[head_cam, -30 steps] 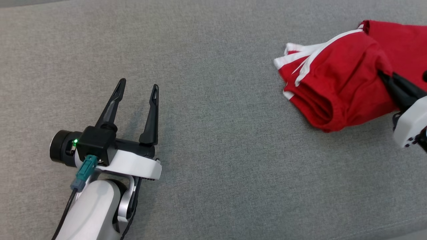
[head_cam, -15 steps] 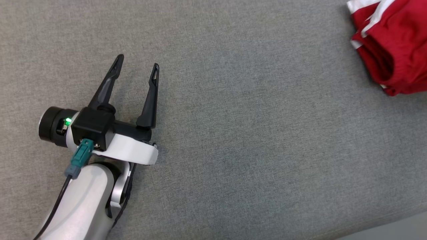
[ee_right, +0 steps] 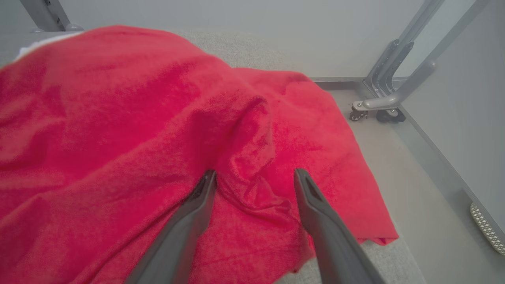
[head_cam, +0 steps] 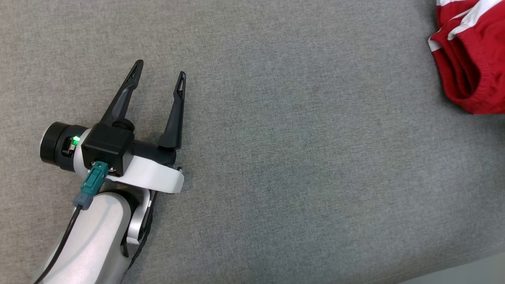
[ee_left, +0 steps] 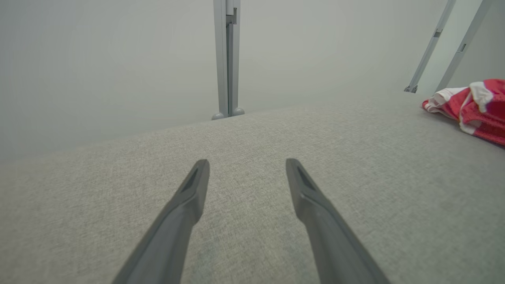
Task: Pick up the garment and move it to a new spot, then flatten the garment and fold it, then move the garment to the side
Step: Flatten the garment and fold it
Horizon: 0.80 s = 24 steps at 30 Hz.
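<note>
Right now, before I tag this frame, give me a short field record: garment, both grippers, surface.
garment: red garment with white stripes, bunched, not flat, at the head view's top right edge, partly cut off
left gripper: left gripper open, holding nothing, above bare cloth, far from the garment
right gripper: right gripper open, fingers either side of a raised fold of the garment
surface: grey fabric surface
task stage: garment not yet flattened or folded
</note>
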Motion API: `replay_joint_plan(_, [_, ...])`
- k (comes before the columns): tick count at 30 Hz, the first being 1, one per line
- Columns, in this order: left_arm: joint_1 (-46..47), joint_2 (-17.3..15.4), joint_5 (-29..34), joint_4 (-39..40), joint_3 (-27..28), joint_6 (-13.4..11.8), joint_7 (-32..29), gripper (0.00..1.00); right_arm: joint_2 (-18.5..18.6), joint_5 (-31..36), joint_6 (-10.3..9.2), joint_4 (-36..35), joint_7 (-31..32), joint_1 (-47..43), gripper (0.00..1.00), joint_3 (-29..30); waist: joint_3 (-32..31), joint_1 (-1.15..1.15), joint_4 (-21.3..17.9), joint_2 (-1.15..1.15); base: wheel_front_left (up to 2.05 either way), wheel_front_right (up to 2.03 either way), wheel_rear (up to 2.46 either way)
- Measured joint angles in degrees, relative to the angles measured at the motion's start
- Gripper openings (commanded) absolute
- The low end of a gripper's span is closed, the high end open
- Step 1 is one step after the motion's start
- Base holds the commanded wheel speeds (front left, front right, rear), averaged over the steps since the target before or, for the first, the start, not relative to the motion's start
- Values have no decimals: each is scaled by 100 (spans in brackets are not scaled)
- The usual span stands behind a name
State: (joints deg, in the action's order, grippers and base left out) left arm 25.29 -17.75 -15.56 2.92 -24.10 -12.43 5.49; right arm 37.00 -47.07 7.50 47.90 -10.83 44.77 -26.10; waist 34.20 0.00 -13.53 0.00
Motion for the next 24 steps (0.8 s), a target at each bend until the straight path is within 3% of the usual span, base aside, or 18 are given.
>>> replay_joint_plan(8, [-141,-16,-88,-108,55,-76,111,100,-105,-310,0,-126,-387,-344,100,233,-337,0,-55,0,0,0,0])
replay_joint_plan(13, [-487,15,-272,-186,178,-178,269,100,-287,34,0,-938,-417,-910,100,1185,-730,0,-61,0,0,0,0])
replay_joint_plan(19, [-964,49,-513,-210,343,-330,420,100,-1076,981,0,-2108,-416,-2011,100,2267,-1270,0,9,0,0,0,0])
replay_joint_plan(24, [-1355,59,-660,-213,459,-428,514,100,-1744,1718,-1,-2870,-416,-2605,100,2572,-1676,0,164,0,0,0,0])
